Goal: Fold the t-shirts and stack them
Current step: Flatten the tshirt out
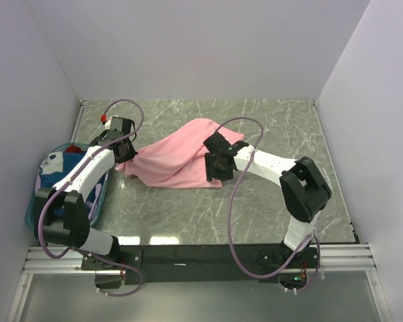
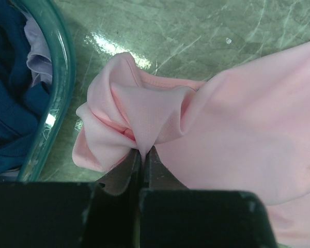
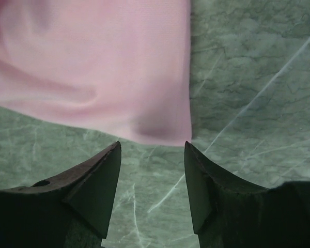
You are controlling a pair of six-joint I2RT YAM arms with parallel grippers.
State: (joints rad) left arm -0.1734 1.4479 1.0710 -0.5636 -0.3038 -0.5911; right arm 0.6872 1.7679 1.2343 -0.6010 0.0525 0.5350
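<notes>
Burying left claw [image 2: 143, 152] tips: pink t-shirt [image 2: 237, 129]

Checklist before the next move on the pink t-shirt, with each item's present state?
1. Cloth hold: left gripper shut on pink t-shirt, ok.
2. Free hand: right gripper open, nothing between its fingers, ok.
3. Aim: shirt corner just ahead of right gripper, ok.
4. Flatness: shirt bunched at the left grip, not ok.
5. Clearance: shirt apart from teal basket, ok.
6. Height of right gripper above table: cannot tell.
</notes>
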